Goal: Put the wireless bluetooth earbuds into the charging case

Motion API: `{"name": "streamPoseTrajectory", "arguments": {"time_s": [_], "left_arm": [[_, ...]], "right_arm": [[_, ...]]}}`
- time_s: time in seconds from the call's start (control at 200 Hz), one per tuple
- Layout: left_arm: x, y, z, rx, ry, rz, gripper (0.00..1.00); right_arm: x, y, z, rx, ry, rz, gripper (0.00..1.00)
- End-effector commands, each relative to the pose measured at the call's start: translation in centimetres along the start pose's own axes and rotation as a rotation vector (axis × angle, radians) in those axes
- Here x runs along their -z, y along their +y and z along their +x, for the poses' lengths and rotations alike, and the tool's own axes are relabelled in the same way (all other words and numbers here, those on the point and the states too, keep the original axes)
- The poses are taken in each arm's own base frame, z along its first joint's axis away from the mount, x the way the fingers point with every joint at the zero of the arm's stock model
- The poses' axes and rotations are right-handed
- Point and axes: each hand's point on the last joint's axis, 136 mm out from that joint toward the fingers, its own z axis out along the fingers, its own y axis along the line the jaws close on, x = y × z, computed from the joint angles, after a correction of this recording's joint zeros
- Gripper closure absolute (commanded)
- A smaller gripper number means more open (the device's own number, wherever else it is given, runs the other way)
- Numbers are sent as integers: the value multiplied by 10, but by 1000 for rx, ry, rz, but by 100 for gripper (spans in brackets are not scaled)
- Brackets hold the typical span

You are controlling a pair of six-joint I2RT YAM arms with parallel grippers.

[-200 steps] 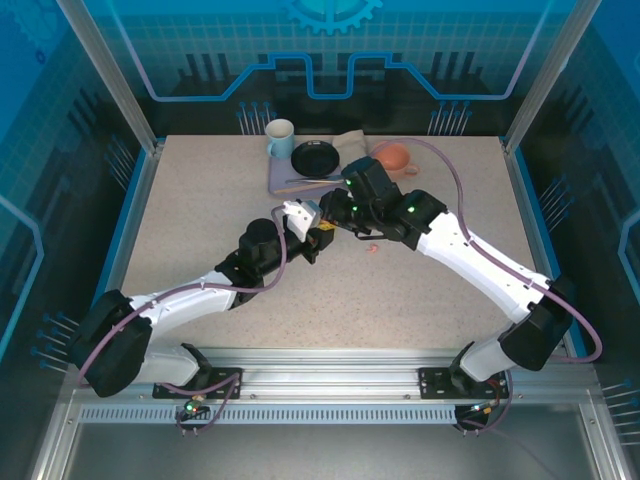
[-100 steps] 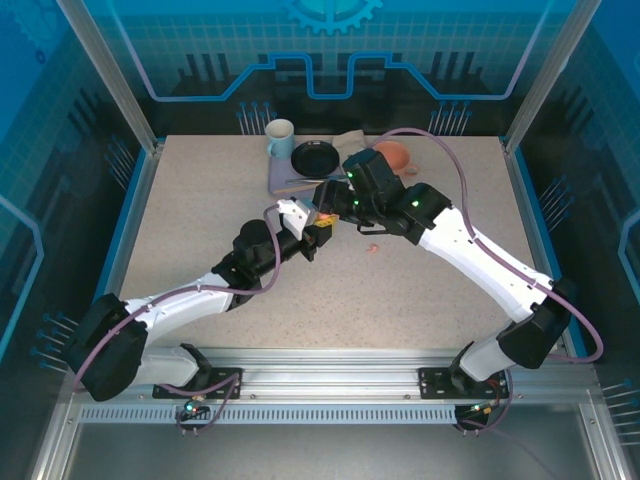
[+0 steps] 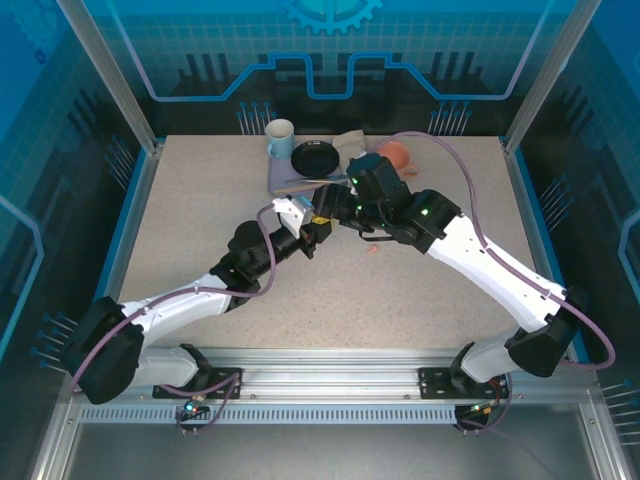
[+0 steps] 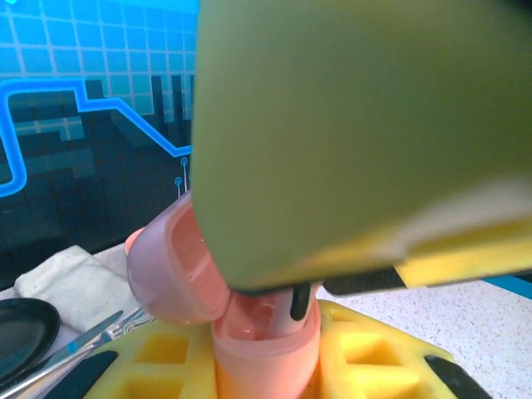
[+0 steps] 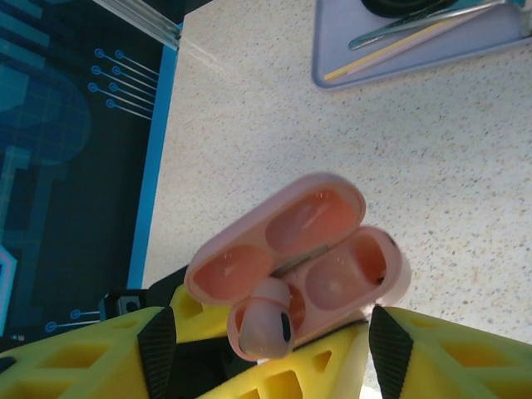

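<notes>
Since the left gripper (image 4: 266, 367) pinches the pink charging case (image 5: 342, 281) steady with its lid swung back (clear access from above), the right gripper (image 5: 266, 366) hangs spread wide over it, one salmon earbud (image 5: 262, 328) sitting in its socket.

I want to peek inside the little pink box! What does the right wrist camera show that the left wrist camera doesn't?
Right wrist, not left: a look straight into the open salmon-pink plastic charging case, one tiny salmon-pink earbud sitting in a socket, the other socket empty. Left wrist, not right: the case from the side, and a soft white cloth behind it. Both: the case with its lid open, and the speckled table.
</notes>
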Motion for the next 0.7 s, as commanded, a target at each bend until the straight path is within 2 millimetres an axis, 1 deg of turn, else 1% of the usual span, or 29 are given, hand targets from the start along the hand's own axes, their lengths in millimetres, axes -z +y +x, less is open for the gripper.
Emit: {"name": "streamPoseTrajectory", "arguments": {"time_s": [0.0, 0.08, 0.15, 0.225, 0.31, 0.37, 0.48, 0.615, 0.695], "left_arm": [[2, -2, -4, -11, -20, 5, 100], [4, -2, 0, -19, -18, 10, 100], [6, -2, 5, -16, -10, 23, 100], [9, -1, 8, 0, -1, 44, 100], [11, -3, 10, 25, 8, 92, 100], [12, -4, 11, 37, 20, 121, 100], [13, -7, 10, 57, 33, 171, 100], [14, -13, 8, 72, 44, 234, 100], [13, -17, 7, 79, 51, 265, 100]], "right_arm": [[14, 16, 9, -20, 18, -71, 34], [25, 6, 2, -30, -37, -53, 34], [39, -4, -5, -48, -82, -53, 33], [53, -9, -12, -63, -120, -77, 32], [64, -8, -17, -62, -119, -128, 32], [68, -4, -18, -55, -92, -179, 32], [65, 2, -12, -56, -15, -270, 31], [55, 16, 3, -30, 89, -367, 32], [47, 19, 9, -30, 120, -378, 32]]}}
